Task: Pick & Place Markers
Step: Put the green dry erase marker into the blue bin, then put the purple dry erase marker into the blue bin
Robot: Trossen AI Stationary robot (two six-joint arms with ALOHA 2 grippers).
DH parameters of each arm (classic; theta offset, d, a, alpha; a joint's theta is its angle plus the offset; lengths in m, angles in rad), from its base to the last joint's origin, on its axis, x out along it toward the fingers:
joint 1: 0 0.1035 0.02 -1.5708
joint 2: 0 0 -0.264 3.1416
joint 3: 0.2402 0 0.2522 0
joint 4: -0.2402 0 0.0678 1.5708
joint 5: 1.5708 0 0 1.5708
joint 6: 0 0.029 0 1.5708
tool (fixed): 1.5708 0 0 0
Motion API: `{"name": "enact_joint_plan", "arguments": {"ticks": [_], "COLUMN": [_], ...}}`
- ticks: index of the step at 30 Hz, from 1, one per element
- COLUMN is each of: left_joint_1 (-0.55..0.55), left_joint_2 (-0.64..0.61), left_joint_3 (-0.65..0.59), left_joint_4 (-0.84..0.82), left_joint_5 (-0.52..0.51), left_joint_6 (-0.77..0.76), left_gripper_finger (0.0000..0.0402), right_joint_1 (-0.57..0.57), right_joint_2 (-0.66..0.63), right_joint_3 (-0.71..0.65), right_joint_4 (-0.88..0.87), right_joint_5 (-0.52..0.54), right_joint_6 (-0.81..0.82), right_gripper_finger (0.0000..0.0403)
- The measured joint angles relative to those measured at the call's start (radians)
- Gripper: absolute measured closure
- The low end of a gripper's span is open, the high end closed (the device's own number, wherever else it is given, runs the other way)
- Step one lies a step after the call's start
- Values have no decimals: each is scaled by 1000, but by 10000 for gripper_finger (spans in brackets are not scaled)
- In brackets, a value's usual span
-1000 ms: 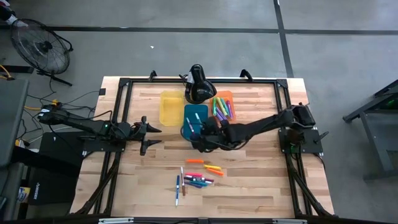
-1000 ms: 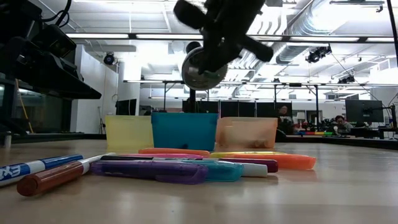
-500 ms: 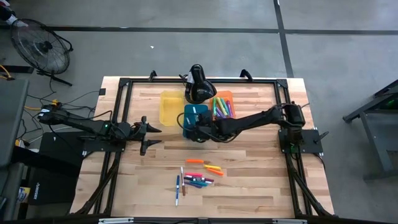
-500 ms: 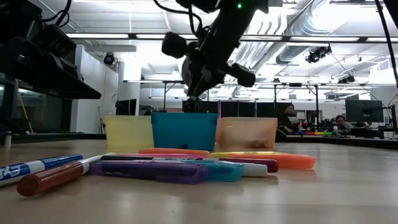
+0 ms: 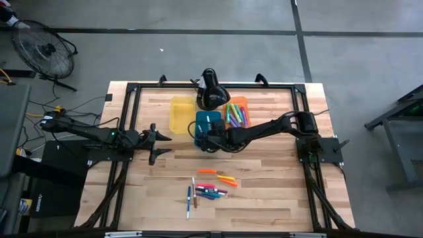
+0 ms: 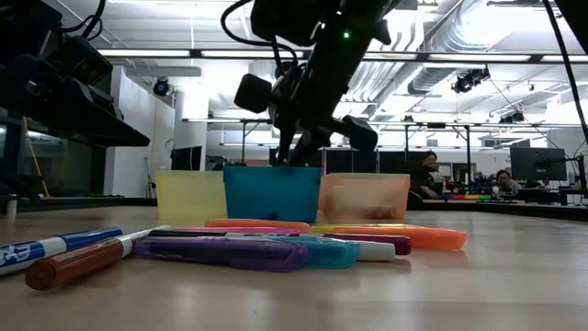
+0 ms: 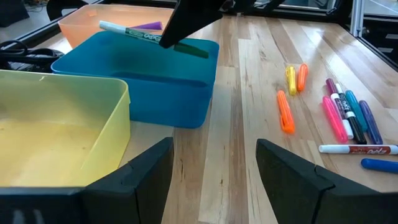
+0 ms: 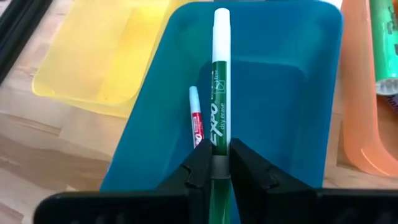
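My right gripper [image 8: 221, 163] hangs over the blue bin [image 8: 292, 118], shut on a green-and-white marker [image 8: 217, 93]. The high view shows this gripper [image 5: 210, 134] above the blue bin [image 5: 207, 121]. A red-and-white marker [image 8: 196, 121] lies inside that bin. The orange bin [image 5: 238, 104] holds several markers [image 5: 235, 114]. Several more markers [image 5: 211, 188] lie loose on the table toward its near edge, and they fill the front of the low view [image 6: 276, 248]. My left gripper [image 5: 162, 143] waits open, left of the yellow bin [image 5: 180, 114]. My right gripper pinches the marker between its two fingers [image 8: 200, 163] on the white band [image 8: 217, 164] near its green end. The fingers come slanting down from the near side and lie along the marker. It is lowered to the mouth of the bin, its white end [image 8: 221, 15] pointing toward the far edge.
The three bins stand side by side at the table's far middle. A dark device [image 5: 211, 92] sits just behind them. A black frame rail [image 5: 132, 89] runs round the table top. Bare wood [image 7: 249, 93] lies between the bins and the loose markers [image 7: 348, 115].
My right gripper, holding the marker, has moved from the blue bin's near side toward the far edge and now stands over the bin. It has also come down and turned. The loose markers and the left arm have kept still.
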Motion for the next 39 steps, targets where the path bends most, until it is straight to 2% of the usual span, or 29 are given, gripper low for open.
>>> {"name": "enact_joint_plan", "arguments": {"ticks": [7, 22, 30, 39], "left_joint_1": [0, 0, 0, 0], "left_joint_2": [0, 0, 0, 0], "left_joint_3": [0, 0, 0, 0], "left_joint_4": [0, 0, 0, 0], "left_joint_5": [0, 0, 0, 0], "left_joint_6": [0, 0, 0, 0], "left_gripper_finger": [177, 177, 177, 177], "right_joint_1": [-2, 1, 1, 52], "right_joint_2": [0, 0, -49, -90], "right_joint_3": [0, 0, 1, 1], "right_joint_4": [4, 14, 32, 67], "right_joint_5": [6, -37, -63, -187], "right_joint_6": [-29, -106, -221, -334], "right_gripper_finger": [361, 294, 296, 295]}}
